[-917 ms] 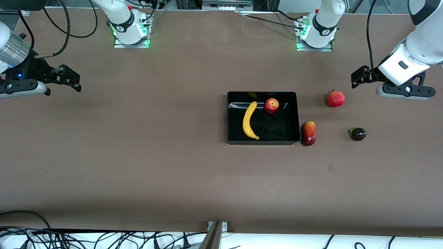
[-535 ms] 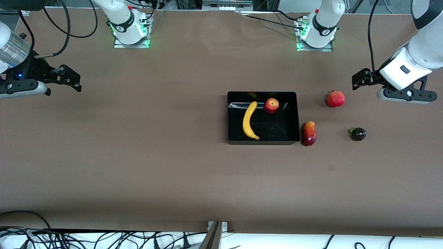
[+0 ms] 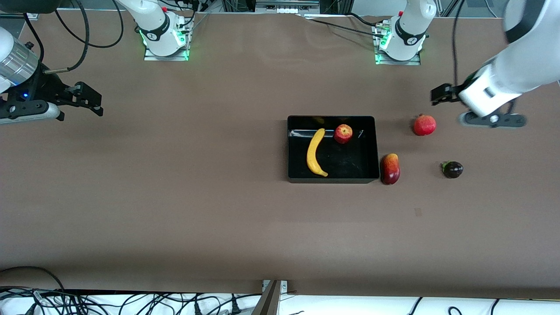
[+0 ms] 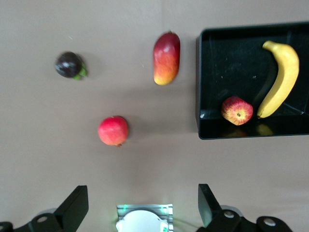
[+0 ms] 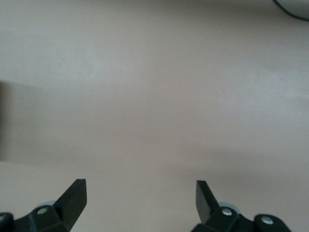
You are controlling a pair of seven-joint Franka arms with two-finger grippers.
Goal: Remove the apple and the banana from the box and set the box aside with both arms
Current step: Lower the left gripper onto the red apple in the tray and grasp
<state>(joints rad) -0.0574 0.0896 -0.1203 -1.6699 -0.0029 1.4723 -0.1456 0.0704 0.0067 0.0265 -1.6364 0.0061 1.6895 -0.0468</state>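
Both tools are spread and empty: the left tool (image 3: 439,94) hangs over tabletop near the pomegranate (image 3: 424,125), while the right tool (image 3: 89,98) waits. Reaching for the apple (image 3: 343,133) in the box (image 3: 332,178), it could grab that lookalike instead.

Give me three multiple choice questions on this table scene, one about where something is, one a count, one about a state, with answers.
1. Where is the apple?
A. in the box beside the banana
B. on the table by the pomegranate
C. in an end effector

2. How many fruits lie outside the box?
A. one
B. three
C. five

3. How does the left end effector stand?
A. shut on the banana
B. shut, empty
C. open, empty

Answers: 1 A, it lies inside the black walls. 2 B, pomegranate, mango and a dark purple fruit. 3 C, its fingers stand apart with nothing between.
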